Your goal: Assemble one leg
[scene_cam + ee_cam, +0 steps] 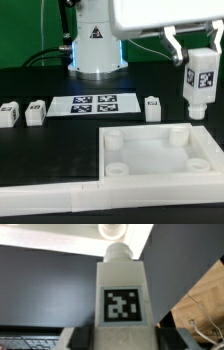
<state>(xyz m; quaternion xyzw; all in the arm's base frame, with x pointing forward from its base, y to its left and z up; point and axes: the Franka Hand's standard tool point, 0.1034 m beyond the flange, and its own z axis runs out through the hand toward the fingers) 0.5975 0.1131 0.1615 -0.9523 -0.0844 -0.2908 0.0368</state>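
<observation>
My black table [60, 135] and what rests on it.

At the far side my white base [97, 55] stands on the table, and just in front of it the marker board [95, 103] lies flat. Two small white legs lie side by side toward the exterior view's left, the outer leg [10, 112] and the inner leg [36, 109], each showing a dark marker. A third leg [152, 107] lies just beyond the marker board's other end. Nearer the camera, on the exterior view's right, sits the large white tray-like piece [205, 150] with round corner sockets facing up. A long white bar [45, 192] runs from its near corner toward the left; I cannot tell whether they are joined.
</observation>
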